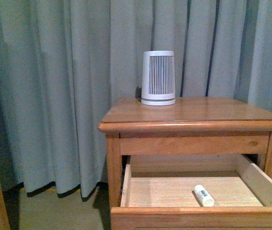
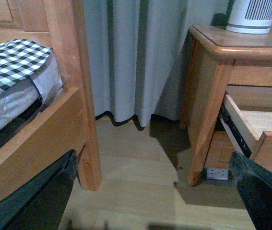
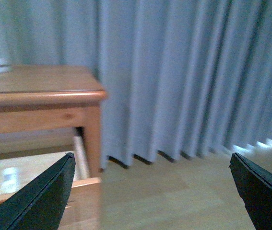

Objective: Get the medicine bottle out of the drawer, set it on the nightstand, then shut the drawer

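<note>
The drawer (image 1: 174, 213) stood pulled out from the nightstand (image 1: 193, 114), its pale wood inside open to the front view. The medicine bottle (image 1: 204, 195) lay on its side on the drawer floor, toward the right and near the front board, touching neither side wall. On the nightstand's top, toward the back, a white slatted cylinder (image 1: 158, 78) stood upright, and a grey curtain (image 1: 64, 76) hung behind the whole. No arm showed in the front view. The left gripper (image 2: 151, 154) hung low over the floor (image 2: 136, 177) between a wooden bed post (image 2: 76, 72) and the nightstand's side, its two dark fingers (image 2: 40, 196) spread wide with nothing between them; a checked bed cover (image 2: 11, 60) lay past the post. The right gripper (image 3: 151, 155) was likewise spread wide and empty, off the nightstand's right corner, with the pulled-out drawer beside one finger (image 3: 35, 201). That view was blurred, so the bottle showed only as a whitish shape in the drawer.
</note>
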